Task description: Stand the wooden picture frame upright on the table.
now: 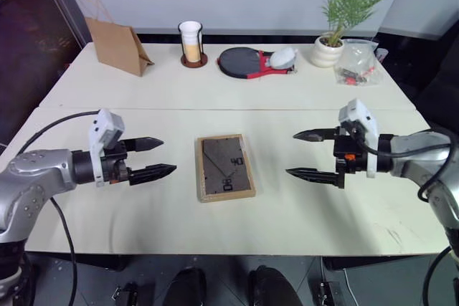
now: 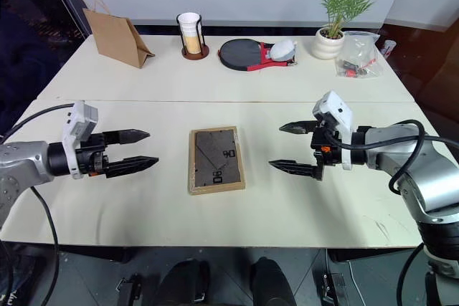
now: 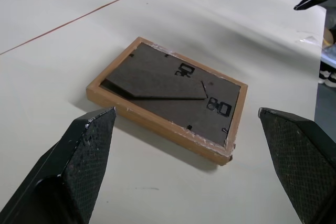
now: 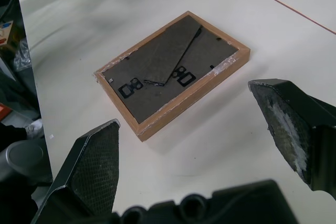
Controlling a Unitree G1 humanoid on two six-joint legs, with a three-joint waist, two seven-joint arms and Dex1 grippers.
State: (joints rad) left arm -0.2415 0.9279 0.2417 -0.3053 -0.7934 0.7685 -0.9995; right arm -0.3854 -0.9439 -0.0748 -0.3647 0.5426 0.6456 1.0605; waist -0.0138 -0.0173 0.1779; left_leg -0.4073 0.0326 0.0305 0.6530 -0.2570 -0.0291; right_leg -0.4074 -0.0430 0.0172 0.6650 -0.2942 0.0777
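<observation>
The small rectangular wooden picture frame [image 1: 225, 167] lies flat, back up, at centre of the large pale table [image 1: 287, 98], between the left gripper [image 1: 163, 158] and the right gripper [image 1: 297, 154].

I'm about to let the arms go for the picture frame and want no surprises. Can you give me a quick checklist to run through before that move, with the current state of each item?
1. wooden picture frame lies flat on the table, back side up: ok, ready to pick up.
2. Fold-out stand folded flat against the back: not ok for standing; it must be opened.
3. left gripper open and holding nothing, beside the frame: ok.
4. right gripper open and holding nothing, on the frame's other side: ok.
5. Table around the frame free of other things; brown paper bag and potted plant stand at the far edge: ok.
6. Glass on the front intact: cannot tell, it faces down.
</observation>
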